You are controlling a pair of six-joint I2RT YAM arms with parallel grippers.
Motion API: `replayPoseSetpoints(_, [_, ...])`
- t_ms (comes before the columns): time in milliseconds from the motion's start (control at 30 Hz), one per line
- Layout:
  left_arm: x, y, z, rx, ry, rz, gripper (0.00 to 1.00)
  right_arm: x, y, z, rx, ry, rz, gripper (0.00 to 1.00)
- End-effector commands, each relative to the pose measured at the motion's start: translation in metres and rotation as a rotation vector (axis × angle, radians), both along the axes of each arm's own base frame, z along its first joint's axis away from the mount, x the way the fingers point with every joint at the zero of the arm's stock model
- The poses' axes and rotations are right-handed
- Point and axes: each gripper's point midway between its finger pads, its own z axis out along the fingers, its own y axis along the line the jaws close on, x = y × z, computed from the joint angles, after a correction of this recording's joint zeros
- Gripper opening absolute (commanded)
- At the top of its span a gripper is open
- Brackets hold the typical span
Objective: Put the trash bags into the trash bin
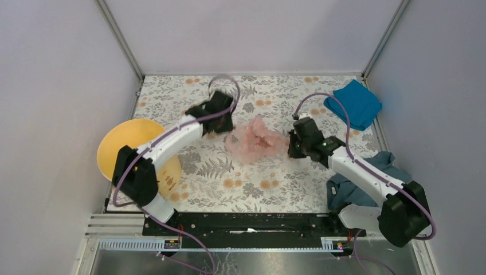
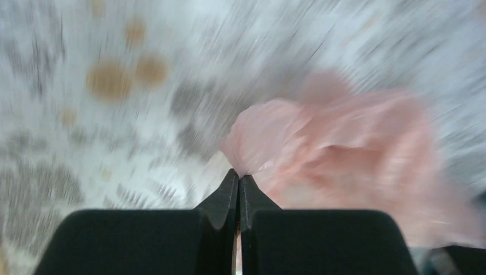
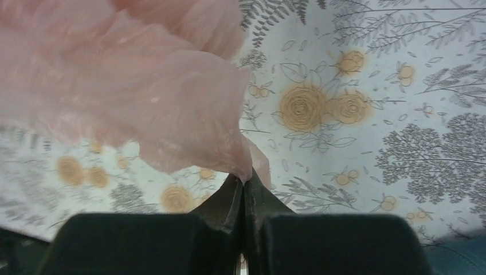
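Pale grey walls enclose a table (image 1: pixel 258 189) covered in a floral print of grey ferns and orange blossoms.

Far left: the trash bin (image 1: pixel 123 143), yellow-orange, sits at the table's left edge. The left arm (image 1: pixel 166 143) crosses in front of it and hides part of its near right side. Whether it stands upright or lies tipped cannot be told from above.

Left of centre: the left claw (image 2: pixel 239 175) has its fingers pressed together on a corner of the trash bag (image 2: pixel 344 143). The left wrist view is blurred, but the pinched pink film at the tips is plain.

Centre: the trash bag (image 1: pixel 258 140) is a crumpled pink mass between the two claws, well apart from the bin. Nothing lies on the table between bag and bin except the left arm itself.

Right of centre: the right claw (image 3: pixel 243 180) is closed on the opposite edge of the bag, the film fanning out up and to the left of the tips in its wrist view.

Right side: a blue cloth (image 1: pixel 355 103) lies folded at the far right corner. A teal cloth (image 1: pixel 343 192) lies bunched at the near right, partly under the right arm (image 1: pixel 367 172). Both cloths are apart from the bag.
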Motion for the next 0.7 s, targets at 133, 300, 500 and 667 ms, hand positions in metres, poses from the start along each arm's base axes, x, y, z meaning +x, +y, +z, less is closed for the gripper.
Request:
replayPoseSetpoints(133, [0.087,-0.059,0.36,-0.366,-0.645,-0.134,0.0,0.075,0.006,0.235,0.12,-0.243,0.091,0.0])
replayPoseSetpoints(300, [-0.006,-0.077,0.389,-0.355,-0.944,-0.225,0.0,0.052,0.019,0.307,0.239,-0.587,0.186,0.0])
replayPoseSetpoints(500, [0.007,-0.019,0.128,-0.091,-0.513,0.003,0.0,0.07,0.026,0.114,0.172,-0.349,0.134,0.0])
replayPoseSetpoints(667, [0.003,-0.021,0.119,-0.15,-0.451,-0.035,0.0,0.063,0.044,0.084,0.218,-0.223,0.177,0.0])
